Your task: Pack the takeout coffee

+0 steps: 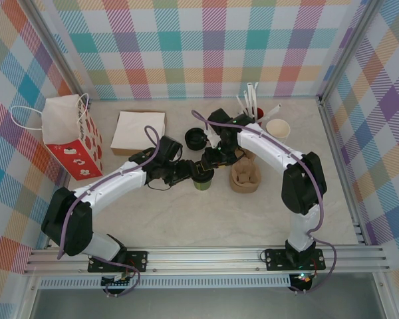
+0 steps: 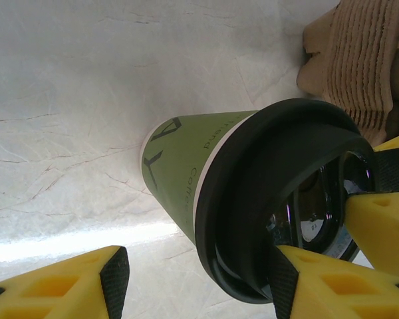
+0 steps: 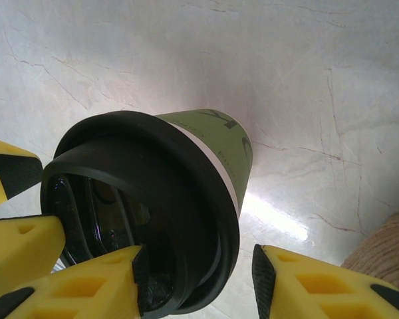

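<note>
At the middle of the table (image 1: pixel 186 219), just left of the stack of pulp carriers (image 1: pixel 245 177), the takeout coffee (image 1: pixel 201 184) stands upright between both arms. We judge the step to be taking hold of the cup for packing.

The left gripper (image 2: pixel 196 272) straddles the cup with its fingers apart. One pad sits at the black lid (image 2: pixel 272 199) and the other is clear of the green wall. The right gripper (image 3: pixel 198 269) hangs over the top, fingers also apart. The lid's rim lies between them, not clamped as far as we can tell.

We would close on the paper wall below the rim rather than on the lid, which could pop off. We would also squeeze gently, keep the cup upright and let one gripper carry it.

For room, the paper bag (image 1: pixel 70 139) stands well apart at the left. The carriers crowd the right, a spare black lid lies behind, and bare tabletop opens toward the near edge.
</note>
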`<action>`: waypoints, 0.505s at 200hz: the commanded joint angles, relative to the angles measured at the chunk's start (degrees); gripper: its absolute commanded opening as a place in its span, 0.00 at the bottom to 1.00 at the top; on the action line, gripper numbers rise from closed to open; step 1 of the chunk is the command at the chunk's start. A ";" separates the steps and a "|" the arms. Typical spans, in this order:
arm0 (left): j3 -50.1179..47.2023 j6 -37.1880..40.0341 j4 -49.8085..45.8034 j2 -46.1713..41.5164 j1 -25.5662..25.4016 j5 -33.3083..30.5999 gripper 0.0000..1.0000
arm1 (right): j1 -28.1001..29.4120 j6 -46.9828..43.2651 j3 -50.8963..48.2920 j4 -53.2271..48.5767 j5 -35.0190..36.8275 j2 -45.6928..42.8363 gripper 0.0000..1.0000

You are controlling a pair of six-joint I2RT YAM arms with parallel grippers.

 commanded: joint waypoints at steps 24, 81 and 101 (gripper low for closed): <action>-2.19 1.55 -2.01 1.99 0.44 -0.65 0.58 | -0.19 0.37 -4.35 -3.64 1.53 2.33 0.46; -4.42 1.74 -2.33 3.27 0.49 -0.91 0.56 | -0.25 0.57 -6.68 -4.58 1.70 3.44 0.43; -5.93 0.92 -2.46 3.27 0.61 -0.61 0.51 | -0.25 0.55 -7.06 -5.15 2.06 3.57 0.42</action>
